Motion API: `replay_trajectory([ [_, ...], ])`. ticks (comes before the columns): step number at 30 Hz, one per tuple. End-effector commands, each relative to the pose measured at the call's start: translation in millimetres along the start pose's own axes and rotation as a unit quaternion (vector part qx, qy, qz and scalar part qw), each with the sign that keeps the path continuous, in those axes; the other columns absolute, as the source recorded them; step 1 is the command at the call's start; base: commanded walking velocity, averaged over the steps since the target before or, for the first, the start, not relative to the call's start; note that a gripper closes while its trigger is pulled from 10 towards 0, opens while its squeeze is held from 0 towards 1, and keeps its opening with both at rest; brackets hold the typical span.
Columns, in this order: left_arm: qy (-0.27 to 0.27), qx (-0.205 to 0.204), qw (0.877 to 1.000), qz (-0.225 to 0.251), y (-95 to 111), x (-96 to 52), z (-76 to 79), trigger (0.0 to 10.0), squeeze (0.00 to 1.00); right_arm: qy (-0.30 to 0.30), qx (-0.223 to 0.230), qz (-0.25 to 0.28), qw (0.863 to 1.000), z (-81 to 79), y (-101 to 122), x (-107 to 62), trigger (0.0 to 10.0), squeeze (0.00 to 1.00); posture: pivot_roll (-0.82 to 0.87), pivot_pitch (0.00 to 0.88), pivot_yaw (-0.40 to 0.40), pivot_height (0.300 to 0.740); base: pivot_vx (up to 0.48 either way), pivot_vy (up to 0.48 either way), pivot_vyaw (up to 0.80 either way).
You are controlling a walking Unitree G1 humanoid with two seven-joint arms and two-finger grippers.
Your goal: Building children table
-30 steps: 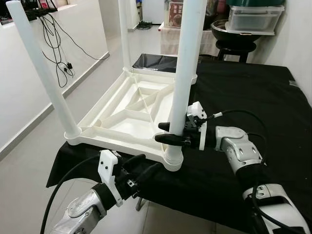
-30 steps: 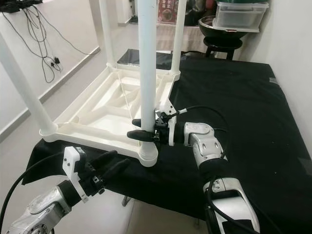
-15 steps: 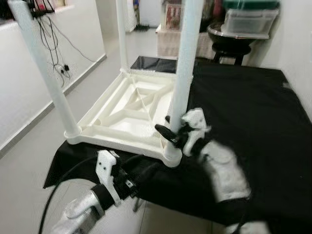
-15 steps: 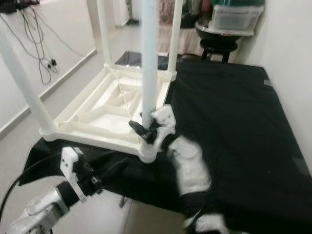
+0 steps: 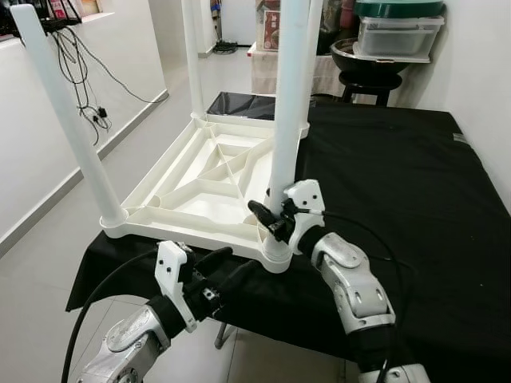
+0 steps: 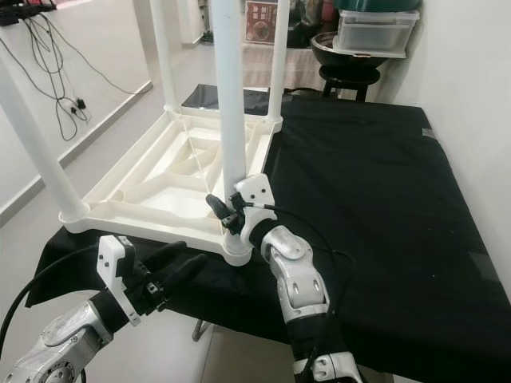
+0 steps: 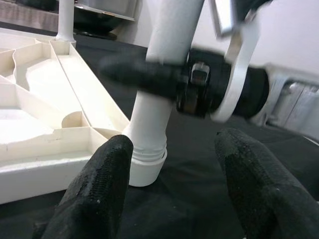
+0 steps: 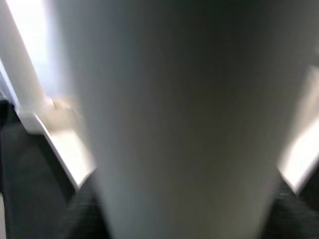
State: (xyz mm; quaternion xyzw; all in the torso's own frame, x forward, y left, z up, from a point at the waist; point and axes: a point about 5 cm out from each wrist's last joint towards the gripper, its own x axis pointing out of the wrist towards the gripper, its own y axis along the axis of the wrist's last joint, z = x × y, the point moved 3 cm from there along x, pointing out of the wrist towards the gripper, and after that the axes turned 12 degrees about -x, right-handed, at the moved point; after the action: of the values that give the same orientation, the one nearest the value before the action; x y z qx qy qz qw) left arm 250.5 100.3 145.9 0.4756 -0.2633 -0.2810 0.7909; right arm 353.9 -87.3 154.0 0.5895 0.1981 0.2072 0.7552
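At the front edge of the black cloth (image 5: 415, 183), near its left corner, the white table top (image 5: 209, 187) lies upside down with its legs pointing up. My right gripper (image 5: 270, 221) is pinching the near leg (image 5: 286, 120) low down, just above the round socket (image 5: 275, 257) at the table top's front right corner. My left gripper (image 5: 226, 268) waits in front of that same corner with its fingers (image 7: 94, 194) spread apart, touching nothing. I think the job now is to seat this leg tight in its socket. To do it well, I should keep the leg straight up, not leaning, and push or turn it gently so the whole table top does not slide off the front edge. My left gripper could hold the corner steady while I do it. The other three legs already stand in their corners.
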Motion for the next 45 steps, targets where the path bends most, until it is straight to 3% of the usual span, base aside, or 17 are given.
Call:
replay_trajectory([
  [1,0.001,-0.001,1.0,-0.001,-1,0.8,-0.3,10.0,0.0,0.008,0.023,-0.012,1.0,-1.8,-7,-1.5,10.0,1.0,-0.04,0.04,-0.024,0.74,0.0,0.0,0.0],
  [2,-0.001,-0.001,1.0,-0.002,-2,1.1,0.3,10.0,0.0,0.051,0.024,0.006,0.998,-5.8,1,-1.4,10.0,1.0,-0.03,0.042,-0.024,0.74,0.0,0.0,0.0],
  [4,-0.001,-0.001,1.0,-0.002,-2,1.1,0.3,10.0,0.0,0.051,0.024,0.006,0.998,-5.8,1,-1.4,10.0,1.0,-0.03,0.042,-0.024,0.74,0.0,0.0,0.0],
  [7,-0.002,-0.003,1.0,-0.002,-2,1.8,1.2,10.0,0.0,0.192,0.005,0.054,0.98,-17.6,20,-8.6,10.0,1.0,-0.03,0.043,-0.027,0.74,0.0,0.0,0.0],
  [8,-0.003,-0.003,1.0,-0.002,-2,2.1,1.4,10.0,0.0,0.252,-0.032,0.066,0.965,-18.7,25,-12.2,10.0,0.59,-0.03,0.042,-0.029,0.74,0.0,0.0,0.0],
  [9,-0.003,-0.003,1.0,-0.002,-2,2.1,1.4,10.0,0.0,0.252,-0.032,0.066,0.965,-18.7,25,-12.2,10.0,0.59,-0.03,0.042,-0.029,0.74,0.0,0.0,0.0],
  [10,-0.003,-0.004,1.0,-0.001,-2,2.3,1.4,10.0,0.0,0.283,-0.051,0.063,0.956,-15.8,25,-12.5,10.0,0.0,-0.03,0.042,-0.029,0.74,0.0,0.0,0.0],
  [13,-0.002,-0.004,1.0,0.0,-2,2.3,1.0,10.0,0.0,0.314,-0.06,0.07,0.945,0.3,34,-1.5,10.0,0.0,-0.03,0.042,-0.029,0.74,0.0,0.0,0.0],
  [20,-0.001,-0.004,1.0,-0.001,-2,1.7,1.0,10.0,0.0,0.334,-0.049,0.08,0.938,6.2,42,4.2,10.0,0.0,-0.01,0.041,-0.027,0.74,0.0,0.0,0.0],
  [21,-0.001,-0.005,1.0,-0.002,-3,1.3,1.3,10.0,0.0,0.364,-0.033,0.08,0.928,7.0,44,3.5,0.0,0.0,0.0,0.041,-0.028,0.74,0.0,0.0,0.0],
  [34,0.0,-0.006,1.0,-0.004,-4,0.0,2.7,10.0,0.0,0.37,-0.024,0.081,0.925,18.0,35,-0.4,0.0,0.0,0.0,0.043,-0.023,0.74,0.0,0.0,0.0],
  [40,-0.001,-0.007,1.0,-0.005,-4,-1.0,3.7,10.0,0.0,0.308,-0.045,0.065,0.948,27.8,24,-5.6,0.0,0.0,-0.01,0.051,-0.019,0.74,0.0,0.0,0.0],
  [41,-0.002,-0.008,1.0,-0.005,-4,-1.8,3.9,10.0,0.0,0.245,-0.035,0.05,0.968,31.5,18,-6.1,0.0,0.0,-0.02,0.057,-0.029,0.74,0.0,0.0,0.0],
  [42,-0.002,-0.008,1.0,-0.005,-4,-1.8,3.9,10.0,0.0,0.245,-0.035,0.05,0.968,31.5,18,-6.1,0.0,0.0,-0.02,0.057,-0.029,0.74,0.0,0.0,0.0],
  [43,-0.002,-0.008,1.0,-0.005,-3,-2.9,3.8,10.0,0.0,0.124,-0.015,0.038,0.991,35.7,11,-3.0,0.0,0.0,-0.02,0.06,-0.036,0.74,0.0,0.0,0.0],
  [44,-0.002,-0.008,1.0,-0.005,-3,-2.9,3.8,10.0,0.0,0.124,-0.015,0.038,0.991,35.7,11,-3.0,0.0,0.0,-0.02,0.06,-0.036,0.74,0.0,0.0,0.0],
  [45,-0.003,-0.008,1.0,-0.005,-3,-3.6,3.5,10.0,0.0,0.036,0.002,0.026,0.999,40.7,6,-4.2,0.0,0.0,-0.03,0.061,-0.033,0.74,0.0,0.0,0.0],
])
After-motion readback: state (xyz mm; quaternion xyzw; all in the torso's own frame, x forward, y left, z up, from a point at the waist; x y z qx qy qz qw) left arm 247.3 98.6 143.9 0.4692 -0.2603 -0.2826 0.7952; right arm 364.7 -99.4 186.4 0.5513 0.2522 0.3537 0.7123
